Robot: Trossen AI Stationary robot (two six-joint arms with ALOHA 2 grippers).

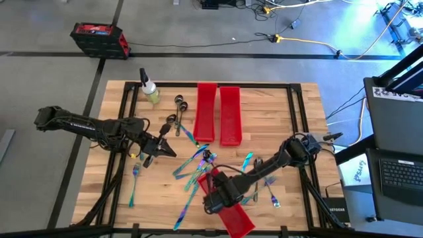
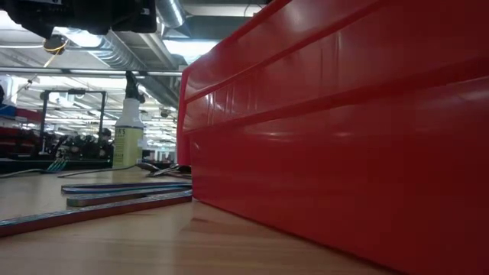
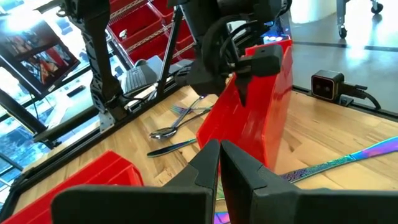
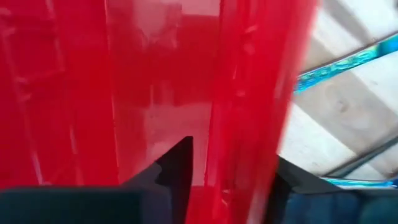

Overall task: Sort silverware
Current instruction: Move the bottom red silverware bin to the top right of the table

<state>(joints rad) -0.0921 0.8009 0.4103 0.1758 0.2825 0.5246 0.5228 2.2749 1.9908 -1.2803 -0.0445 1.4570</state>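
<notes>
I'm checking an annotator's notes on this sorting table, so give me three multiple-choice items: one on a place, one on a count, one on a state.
1. Where is the spray bottle?
A. near a table corner on the left arm's side
B. inside a red bin
C. in the right gripper

2. How many red bins are on the table?
A. one
B. two
C. three

3. How is the left gripper?
A. wide open
B. shut, empty
C. holding a fork

Answers:
1 A: the spray bottle stands by the table corner.
2 C: the red bins lie two side by side and one apart.
3 B: the left gripper has its fingers together, nothing between.
</notes>
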